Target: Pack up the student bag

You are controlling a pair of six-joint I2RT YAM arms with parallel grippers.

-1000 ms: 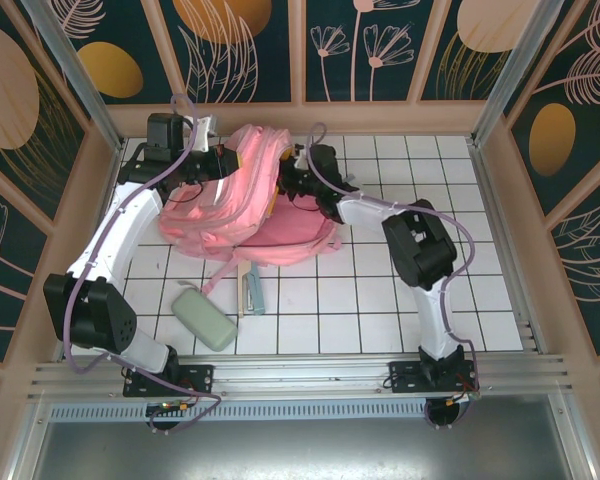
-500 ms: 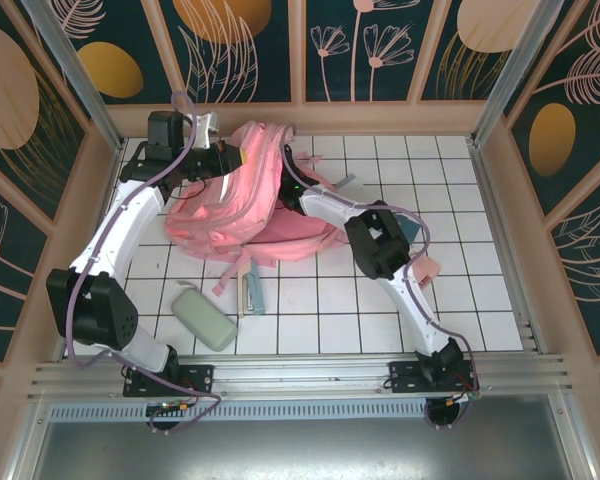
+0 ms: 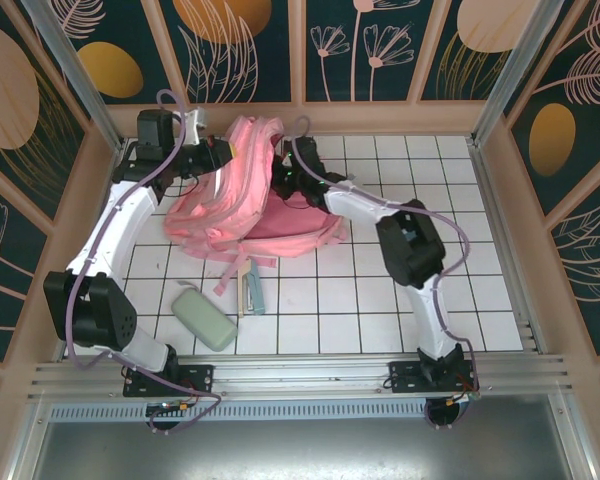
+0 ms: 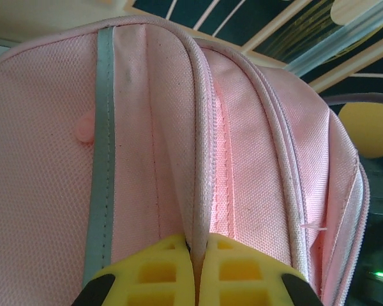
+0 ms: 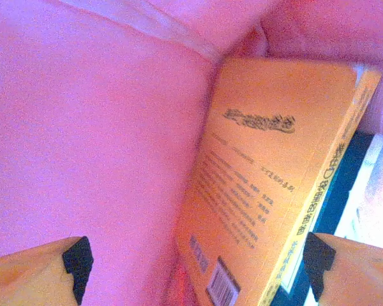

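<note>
Left wrist: left gripper (image 4: 196, 255) clamps piping on the student bag (image 4: 147, 127), at the table's (image 3: 380, 300) far side. Inside, our right gripper (image 5: 198, 255) gapes by an orange book (image 5: 268, 166). We fear the piping slipping and the mouth collapsing.

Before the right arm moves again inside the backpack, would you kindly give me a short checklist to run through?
1. Left claw pinching the student bag: ok, shut on a fabric fold along the seam.
2. Bag mouth held up and open: ok, the right arm reaches inside in the top view.
3. Right claw free: ok, fingers spread wide.
4. Orange book inside the bag: ok, pink fabric surrounds it and a dark blue book lies behind it.
5. Orange book fully seated: cannot tell.
6. Everything packed: not ok, a pale green case lies on the table outside the bag.
</note>
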